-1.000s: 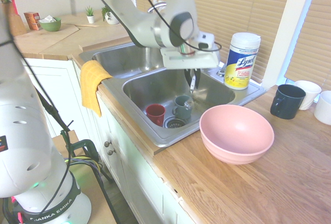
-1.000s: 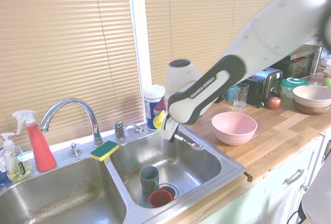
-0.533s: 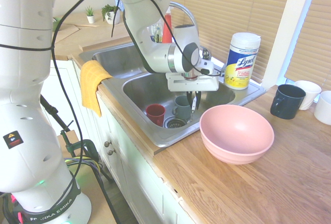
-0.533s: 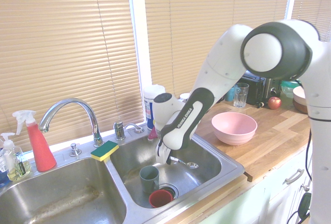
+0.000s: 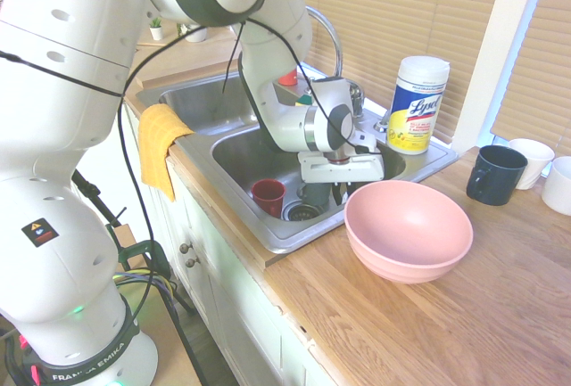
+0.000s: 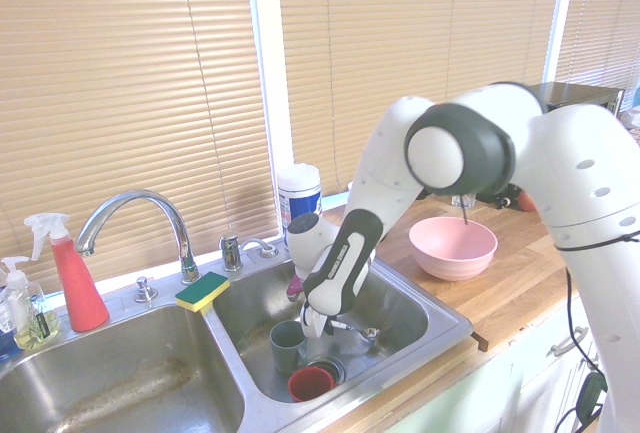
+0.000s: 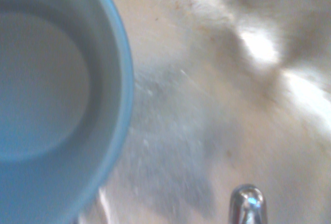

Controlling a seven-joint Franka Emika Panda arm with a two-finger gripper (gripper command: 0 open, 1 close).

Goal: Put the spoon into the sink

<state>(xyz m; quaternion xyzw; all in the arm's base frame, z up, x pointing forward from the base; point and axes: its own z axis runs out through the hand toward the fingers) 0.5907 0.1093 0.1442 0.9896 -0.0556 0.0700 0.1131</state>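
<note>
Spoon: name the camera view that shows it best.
The second exterior view: the spoon juts sideways from the claw, silvery end visible. In the first exterior view I cannot make it out; the wrist view shows only a shiny rounded tip, possibly its end.

You have a silver sink [image 6: 400, 374], a pink bowl [image 6: 453, 247] at your three o'clock in the second exterior view, a red cup [image 6: 311, 383] at six, and a grey-blue mug [image 6: 287, 345]. At nine, your bottle [image 6: 80, 288] is coral-red with a white top; your sponge [image 6: 202, 291] is green over yellow.
</note>
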